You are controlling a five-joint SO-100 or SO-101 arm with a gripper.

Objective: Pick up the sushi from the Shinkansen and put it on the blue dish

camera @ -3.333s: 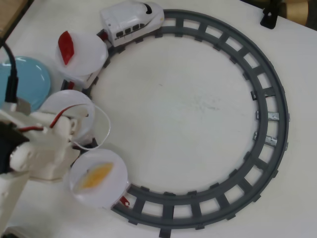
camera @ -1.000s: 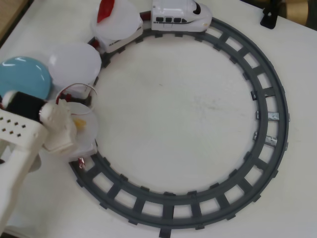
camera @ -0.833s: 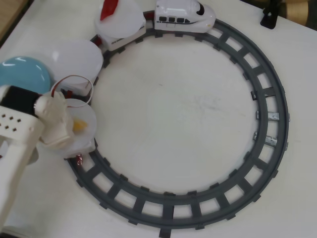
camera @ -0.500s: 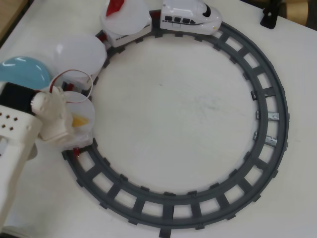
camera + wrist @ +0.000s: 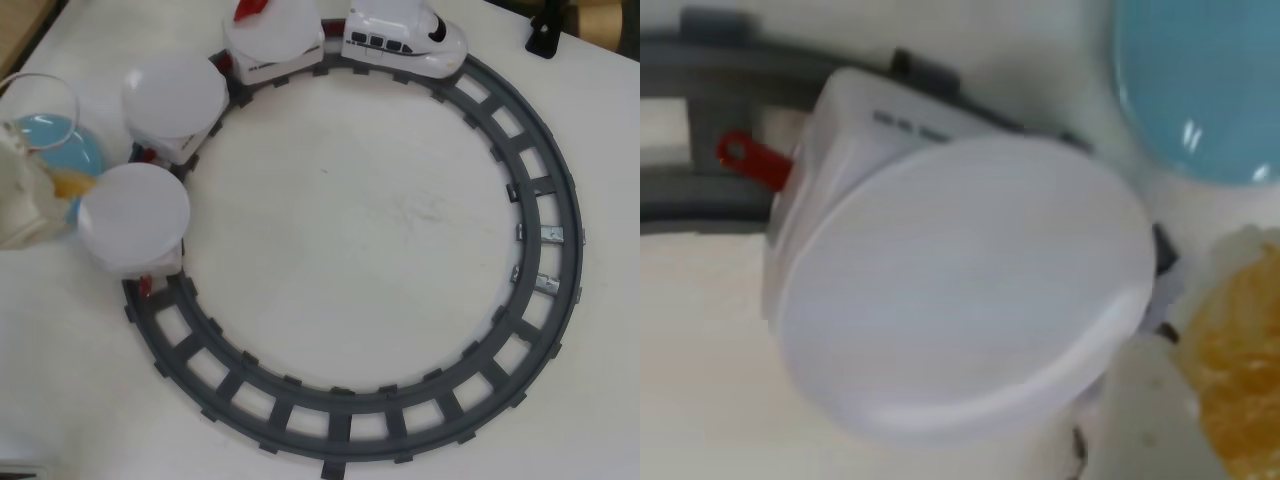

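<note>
We see the fingers at the left edge of the overhead view, pinching the sushi, its yellow-orange slab showing between pale, blurred arm parts. In the wrist view the sushi sits at the lower right, close against the fingers, too blurred to give its long axis. The blue dish lies on the bench just beyond the fingers, partly under them in the overhead view; in the wrist view the blue dish is up and slightly left of the sushi. The last white plate of the Shinkansen is bare, just beside the fingers. We judge the pick done: what remains is a short carry over the dish and a release, minding the nearby plate rim.
</note>
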